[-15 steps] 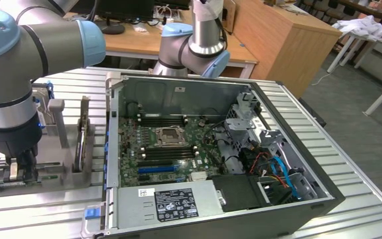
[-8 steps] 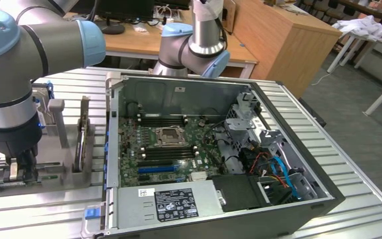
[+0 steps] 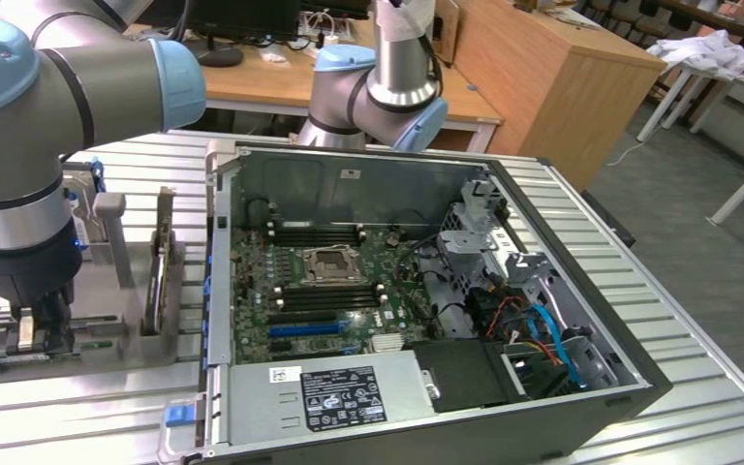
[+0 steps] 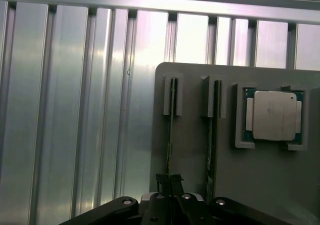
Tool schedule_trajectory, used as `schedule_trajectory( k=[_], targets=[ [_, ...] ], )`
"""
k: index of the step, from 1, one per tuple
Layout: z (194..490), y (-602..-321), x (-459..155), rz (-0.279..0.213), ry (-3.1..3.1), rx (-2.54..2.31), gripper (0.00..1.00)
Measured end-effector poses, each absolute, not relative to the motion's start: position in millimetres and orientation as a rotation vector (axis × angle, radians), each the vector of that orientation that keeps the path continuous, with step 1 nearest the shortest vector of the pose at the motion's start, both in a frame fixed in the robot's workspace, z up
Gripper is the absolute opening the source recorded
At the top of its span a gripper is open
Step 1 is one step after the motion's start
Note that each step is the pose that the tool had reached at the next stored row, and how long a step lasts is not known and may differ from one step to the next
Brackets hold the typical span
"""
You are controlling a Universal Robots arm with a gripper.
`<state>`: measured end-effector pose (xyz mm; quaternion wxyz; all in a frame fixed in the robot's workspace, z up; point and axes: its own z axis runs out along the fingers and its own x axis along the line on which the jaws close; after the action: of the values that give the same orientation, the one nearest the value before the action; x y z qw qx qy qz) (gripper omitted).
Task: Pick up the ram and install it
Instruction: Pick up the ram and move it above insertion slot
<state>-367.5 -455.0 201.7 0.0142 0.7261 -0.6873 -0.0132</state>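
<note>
Gripper (image 4: 170, 183) pressed together, seemingly pinching ram (image 4: 170, 130) in holder (image 4: 192, 185), at the exterior view's left of case (image 3: 604, 407); not yet lifted, slots (image 3: 326, 233) unfilled.

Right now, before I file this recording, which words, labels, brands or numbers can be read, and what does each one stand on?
No text is legible.
On the black sticker of the silver power-supply box: white print and symbols, too small to read.
On the small white sticker beside it: too small to read.
On the silver square processor in the grey holder: faint marks, unreadable.
</note>
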Motion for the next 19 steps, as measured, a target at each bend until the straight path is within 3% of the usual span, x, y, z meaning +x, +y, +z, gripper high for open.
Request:
schedule_trajectory(
  k=[19],
  targets=[
    [216.5, -455.3, -367.5, -0.042, -2.194, 2.21, 0.12]
  ],
)
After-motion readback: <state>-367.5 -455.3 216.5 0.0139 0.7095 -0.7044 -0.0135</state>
